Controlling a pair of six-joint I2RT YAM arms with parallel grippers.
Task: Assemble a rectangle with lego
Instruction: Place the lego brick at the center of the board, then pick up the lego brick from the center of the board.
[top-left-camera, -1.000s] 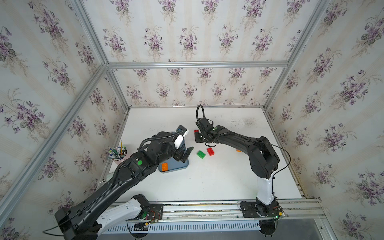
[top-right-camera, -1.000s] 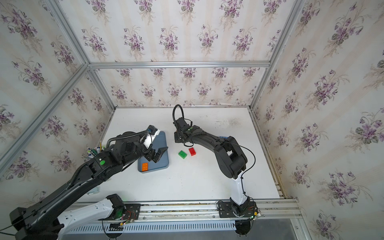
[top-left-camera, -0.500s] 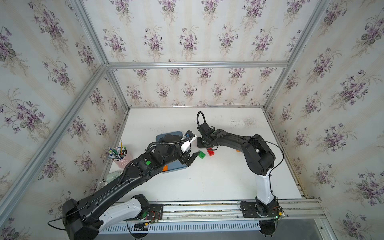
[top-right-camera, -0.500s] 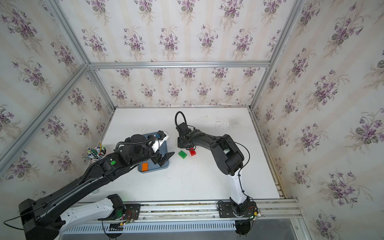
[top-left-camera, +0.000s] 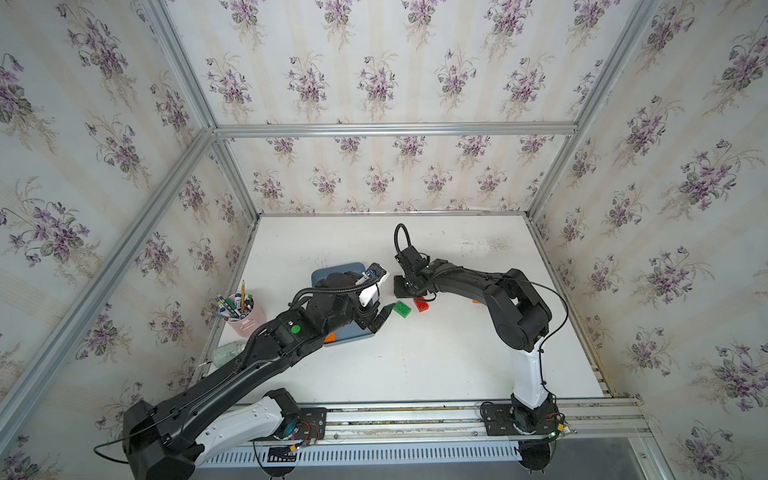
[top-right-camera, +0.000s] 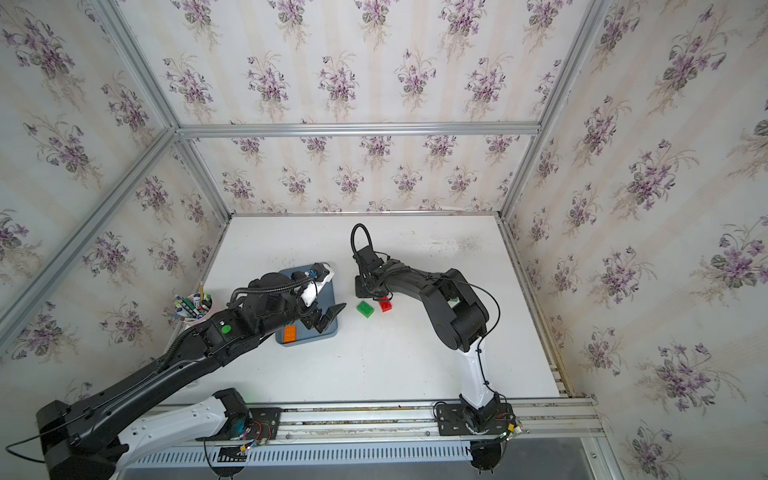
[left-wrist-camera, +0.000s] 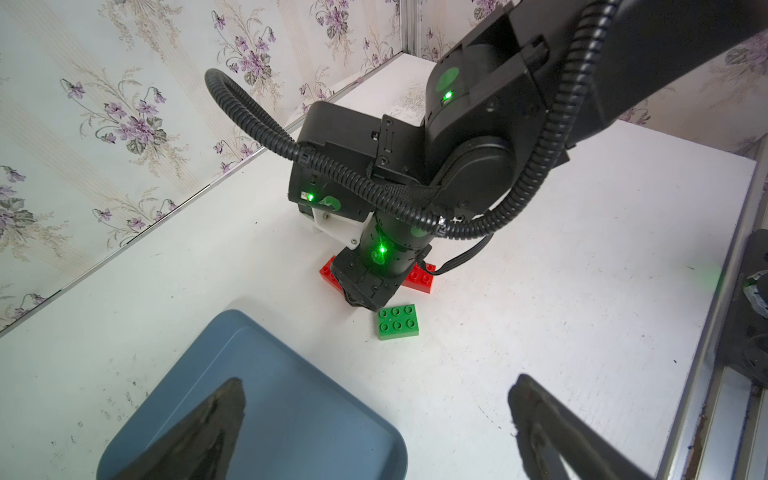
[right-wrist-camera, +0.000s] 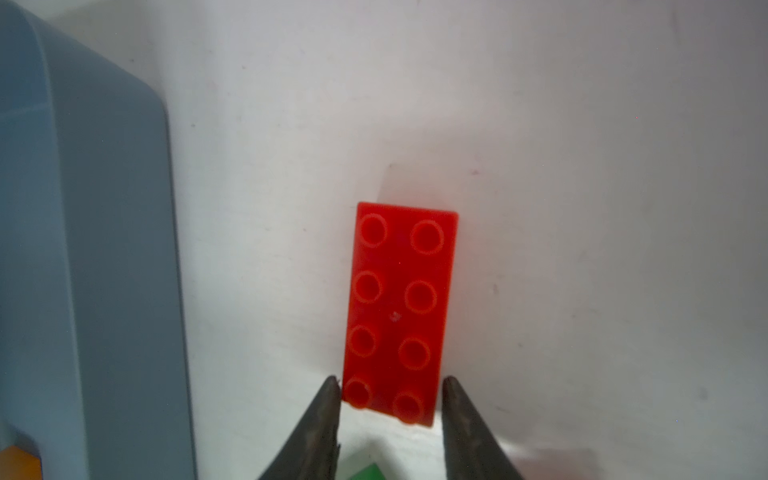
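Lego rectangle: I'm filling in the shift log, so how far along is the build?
Done: a red brick and a green brick lie flat on the table, close together, not forming a rectangle yet. In hand: the right gripper straddles the red brick's end; the left gripper is open and empty. Left: an orange brick sits in the tray; most joining remains.

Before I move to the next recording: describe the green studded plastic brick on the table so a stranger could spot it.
On the white tabletop, find the blue-grey plastic tray. Just off its edge, nearer the right arm, a small studded plastic brick lies flat. It is bright green with six studs, unlike the red brick beside it.
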